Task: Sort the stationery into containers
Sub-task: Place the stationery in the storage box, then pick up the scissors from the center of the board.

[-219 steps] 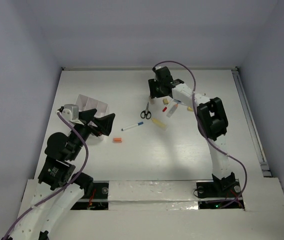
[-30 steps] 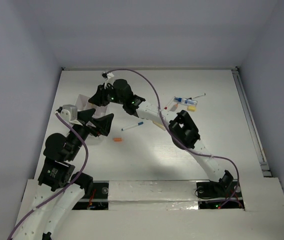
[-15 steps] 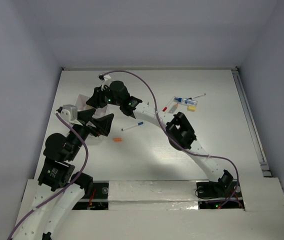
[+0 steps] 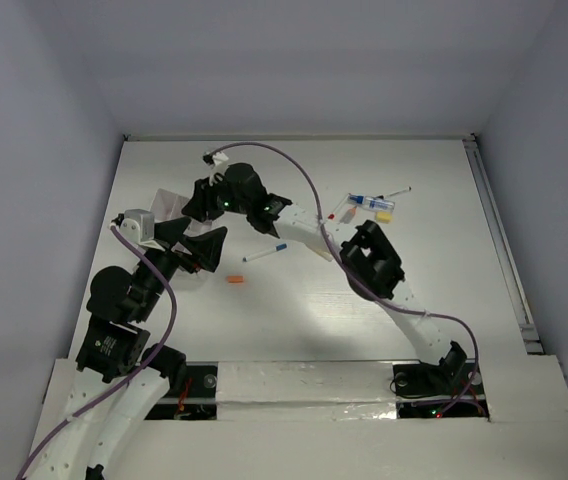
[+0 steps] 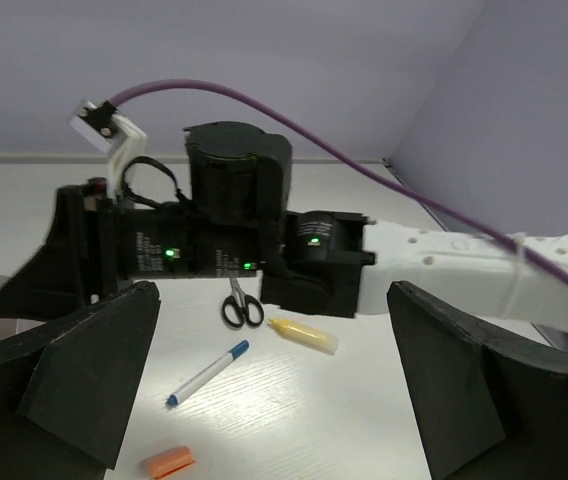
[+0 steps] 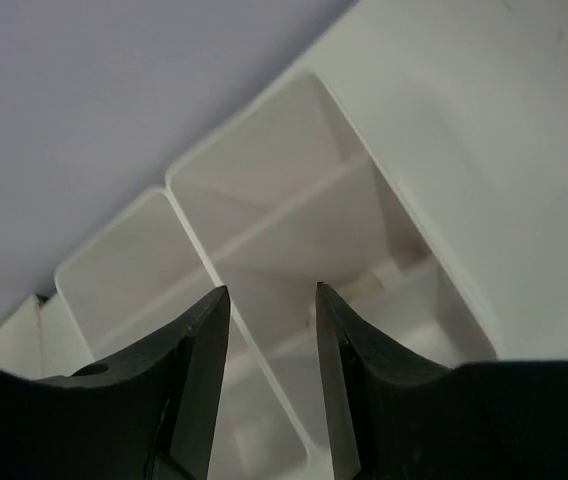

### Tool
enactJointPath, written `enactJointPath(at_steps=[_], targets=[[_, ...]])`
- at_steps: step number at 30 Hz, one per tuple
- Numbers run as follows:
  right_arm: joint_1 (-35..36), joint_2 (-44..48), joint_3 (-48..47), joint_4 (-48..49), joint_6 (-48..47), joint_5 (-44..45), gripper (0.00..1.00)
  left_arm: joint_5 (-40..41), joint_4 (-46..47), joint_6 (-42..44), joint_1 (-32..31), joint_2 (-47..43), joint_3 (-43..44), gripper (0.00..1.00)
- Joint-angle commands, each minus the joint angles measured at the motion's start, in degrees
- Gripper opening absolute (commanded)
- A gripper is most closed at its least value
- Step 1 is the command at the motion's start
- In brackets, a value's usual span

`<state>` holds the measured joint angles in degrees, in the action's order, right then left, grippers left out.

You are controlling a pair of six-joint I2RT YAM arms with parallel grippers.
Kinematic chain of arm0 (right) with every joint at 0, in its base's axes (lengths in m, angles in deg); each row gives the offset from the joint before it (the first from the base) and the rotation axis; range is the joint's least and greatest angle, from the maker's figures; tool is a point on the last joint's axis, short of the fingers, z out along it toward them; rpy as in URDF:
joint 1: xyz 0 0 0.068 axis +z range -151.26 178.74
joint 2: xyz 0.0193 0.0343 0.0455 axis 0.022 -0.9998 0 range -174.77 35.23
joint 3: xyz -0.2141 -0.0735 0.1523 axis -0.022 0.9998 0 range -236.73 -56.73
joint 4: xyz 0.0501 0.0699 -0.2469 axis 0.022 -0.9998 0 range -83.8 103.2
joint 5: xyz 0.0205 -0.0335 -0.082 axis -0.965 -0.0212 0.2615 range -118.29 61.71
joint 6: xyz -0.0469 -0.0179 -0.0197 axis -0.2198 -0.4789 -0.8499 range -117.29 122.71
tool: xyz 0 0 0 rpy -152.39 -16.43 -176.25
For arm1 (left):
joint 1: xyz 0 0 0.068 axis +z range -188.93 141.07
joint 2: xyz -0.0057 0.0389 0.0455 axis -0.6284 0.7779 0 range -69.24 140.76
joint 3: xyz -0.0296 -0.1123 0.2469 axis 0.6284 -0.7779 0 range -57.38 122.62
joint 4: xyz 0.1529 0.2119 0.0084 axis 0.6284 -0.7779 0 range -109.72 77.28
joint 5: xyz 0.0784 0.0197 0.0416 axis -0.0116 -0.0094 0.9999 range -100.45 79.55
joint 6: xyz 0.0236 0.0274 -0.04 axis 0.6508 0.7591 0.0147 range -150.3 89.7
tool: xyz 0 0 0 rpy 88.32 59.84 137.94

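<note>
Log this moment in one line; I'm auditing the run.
right gripper: open above white box | left gripper: open, empty

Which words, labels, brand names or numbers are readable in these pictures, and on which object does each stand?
None can be read. The blue-capped pen, the cream tube and the white box show no legible print; the pens at the far right are too small to tell.

Robot lab booth, white table, bare grey walls
</note>
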<state>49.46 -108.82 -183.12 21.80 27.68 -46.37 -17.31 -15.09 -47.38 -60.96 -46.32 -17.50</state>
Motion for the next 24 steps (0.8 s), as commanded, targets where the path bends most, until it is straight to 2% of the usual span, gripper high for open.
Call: enactJointPath(at_steps=[1, 4, 5, 9, 11, 17, 20, 24], targets=[[-3.07, 12.27, 11.31, 0.46, -4.13, 3.57, 0.45, -0.44, 2.72, 0.12, 0.31, -0.41, 0.29, 0.99], [-5.45, 22.03, 23.00, -5.06, -7.56, 8.05, 0.43, -0.71, 2.81, 0.03, 0.31, -0.59, 0.20, 0.99], [-7.11, 25.88, 25.12, -10.65, -8.27, 9.63, 0.42, -0.88, 2.90, 0.12, 0.31, -0.68, 0.20, 0.99], [-11.51, 34.08, 35.58, -20.54, -11.43, 17.36, 0.38, -1.06, 2.99, 0.03, 0.31, -0.59, 0.20, 0.99], [-12.66, 36.55, 40.23, -23.78, -12.92, 17.73, 0.37, -1.23, 3.07, -0.06, 0.31, -0.33, 0.29, 0.99], [-13.19, 35.07, 36.67, -34.24, -21.62, 14.13, 0.32, -1.23, 3.25, -0.15, 0.83, 0.02, 0.20, 0.99], [-13.19, 32.87, 35.07, -35.06, -26.18, 11.85, 0.31, -1.23, 2.99, -0.14, 0.84, 0.20, 0.20, 0.99], [-13.19, 28.13, 28.14, -39.62, -29.54, 7.99, 0.30, -1.41, 3.07, -0.23, 1.36, 0.29, 0.11, 0.99]])
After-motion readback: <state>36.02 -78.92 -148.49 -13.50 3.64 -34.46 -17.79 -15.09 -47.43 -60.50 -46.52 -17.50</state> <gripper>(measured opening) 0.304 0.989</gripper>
